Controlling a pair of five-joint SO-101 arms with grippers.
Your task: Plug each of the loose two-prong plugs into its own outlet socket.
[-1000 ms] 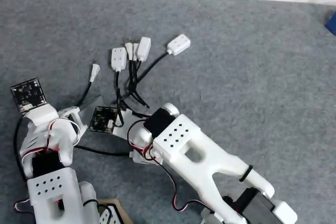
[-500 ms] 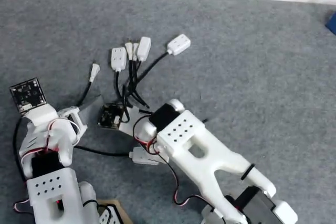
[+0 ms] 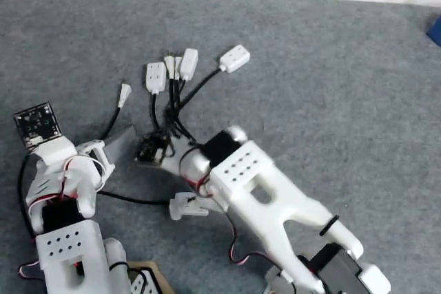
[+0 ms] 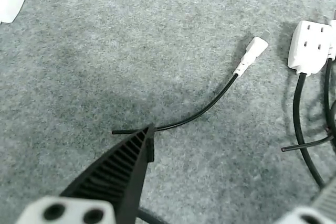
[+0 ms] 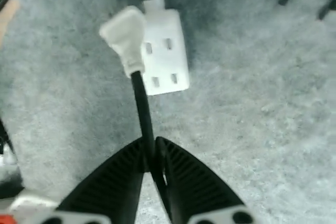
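In the right wrist view my right gripper (image 5: 152, 149) is shut on the black cord of a white two-prong plug (image 5: 125, 37). That plug hangs tilted over a white outlet block (image 5: 165, 51) on the grey carpet. From above, plug and block (image 3: 186, 206) peek out beside the right arm (image 3: 241, 173). My left gripper (image 4: 226, 182) stands open above the carpet, one black finger (image 4: 126, 163) close to the cord of a small loose plug (image 4: 251, 56), also seen as the small loose plug (image 3: 125, 93). Three outlet blocks (image 3: 156, 76), (image 3: 188, 63), (image 3: 234, 58) fan out at the back.
Black cords (image 3: 172, 111) bunch together between the outlets and the right arm's wrist. Another small white plug (image 3: 169, 65) lies between two outlets. A blue object (image 3: 435, 29) sits at the far right edge. Open grey carpet stretches to the right.
The right arm has shifted slightly to the right, its wrist turning toward the cord bundle. The white plug and outlet under it now show more. The left arm stayed still.
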